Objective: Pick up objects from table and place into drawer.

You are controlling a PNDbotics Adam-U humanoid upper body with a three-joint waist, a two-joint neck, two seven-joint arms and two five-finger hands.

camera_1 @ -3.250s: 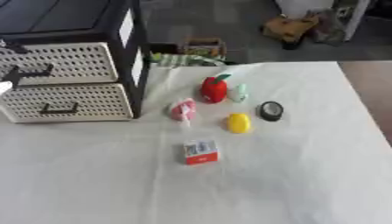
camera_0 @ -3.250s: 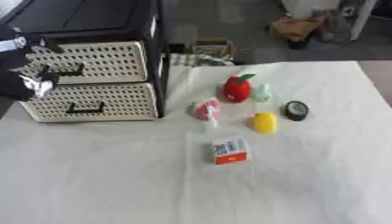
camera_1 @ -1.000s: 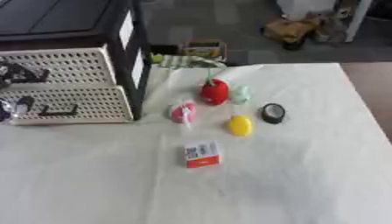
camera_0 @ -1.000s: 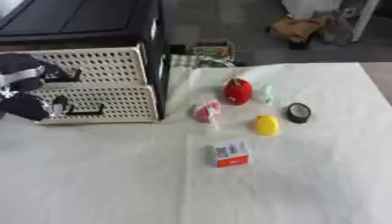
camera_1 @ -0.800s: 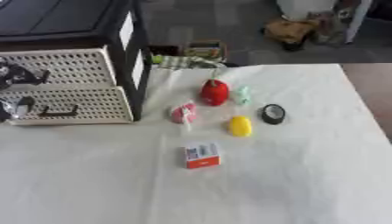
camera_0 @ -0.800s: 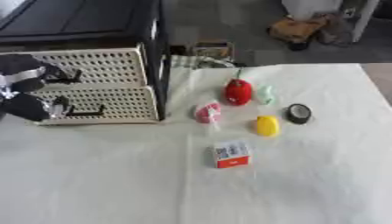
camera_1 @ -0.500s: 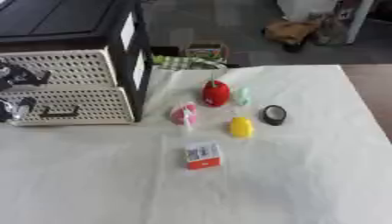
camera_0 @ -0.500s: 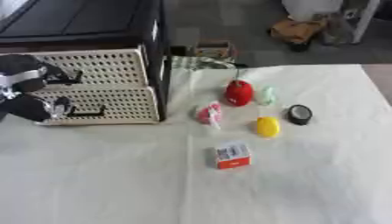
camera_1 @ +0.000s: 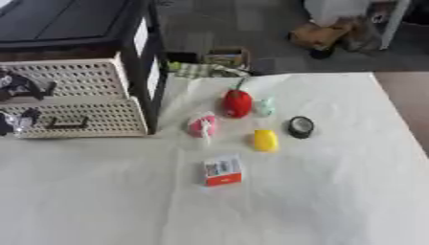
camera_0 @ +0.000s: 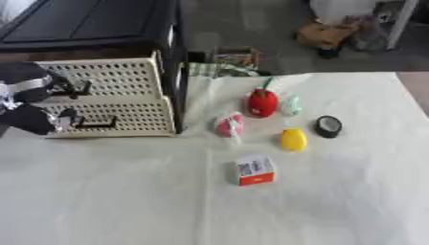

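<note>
My left hand [camera_0: 30, 101] is at the far left, against the fronts of a black drawer unit [camera_0: 100, 28]. Its dark fingers curl at the handle [camera_0: 78, 89] of the upper cream perforated drawer [camera_0: 117, 79]; the thumb side hangs by the lower drawer [camera_0: 126, 117]. On the white cloth lie a red apple-shaped toy [camera_0: 262, 102], a small mint-green thing [camera_0: 291, 105], a pink thing [camera_0: 229, 126], a yellow thing [camera_0: 293, 139], a black round thing [camera_0: 328, 126] and a white-and-red box [camera_0: 254, 170]. My right hand shows in neither view.
The table's far edge runs just behind the red toy, with the floor, a small box [camera_0: 234, 53] and brown clutter [camera_0: 328, 36] beyond it. The white cloth [camera_0: 126, 201] stretches bare across the near half.
Since 3.2 s ago my left hand has sunk a little along the drawer fronts. Over the last second it has hardly moved, and the things on the cloth lie as before.
</note>
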